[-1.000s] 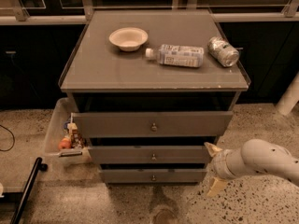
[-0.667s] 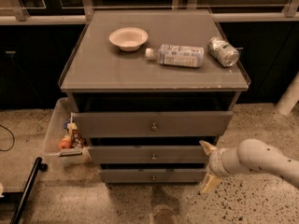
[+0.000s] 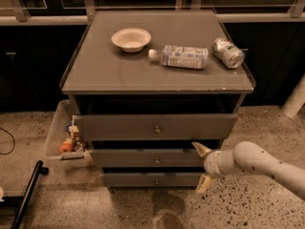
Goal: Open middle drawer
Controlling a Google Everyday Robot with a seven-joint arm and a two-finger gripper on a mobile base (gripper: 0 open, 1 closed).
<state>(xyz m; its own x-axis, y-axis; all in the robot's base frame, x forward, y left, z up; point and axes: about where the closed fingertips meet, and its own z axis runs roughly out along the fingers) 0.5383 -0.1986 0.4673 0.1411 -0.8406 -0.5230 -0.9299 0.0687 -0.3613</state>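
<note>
A grey three-drawer cabinet (image 3: 157, 80) stands in the middle of the camera view. Its top drawer (image 3: 155, 127) is pulled out the furthest. The middle drawer (image 3: 143, 158) with a small round knob (image 3: 156, 160) sits slightly out. The bottom drawer (image 3: 152, 179) is nearly flush. My gripper (image 3: 201, 167) is open at the right end of the middle drawer, with one yellowish finger (image 3: 200, 149) up by that drawer's top edge and the other (image 3: 203, 183) down by the bottom drawer. The white arm (image 3: 259, 165) reaches in from the right.
On the cabinet top lie a white bowl (image 3: 131, 38), a plastic bottle (image 3: 178, 57) on its side and a silver can (image 3: 228, 52). A clear bin (image 3: 66, 136) with small items stands to the cabinet's left. A black bar (image 3: 26, 194) lies on the floor at lower left.
My gripper has moved left, from the floor area right of the cabinet to the right end of the middle drawer. The drawers have not visibly moved.
</note>
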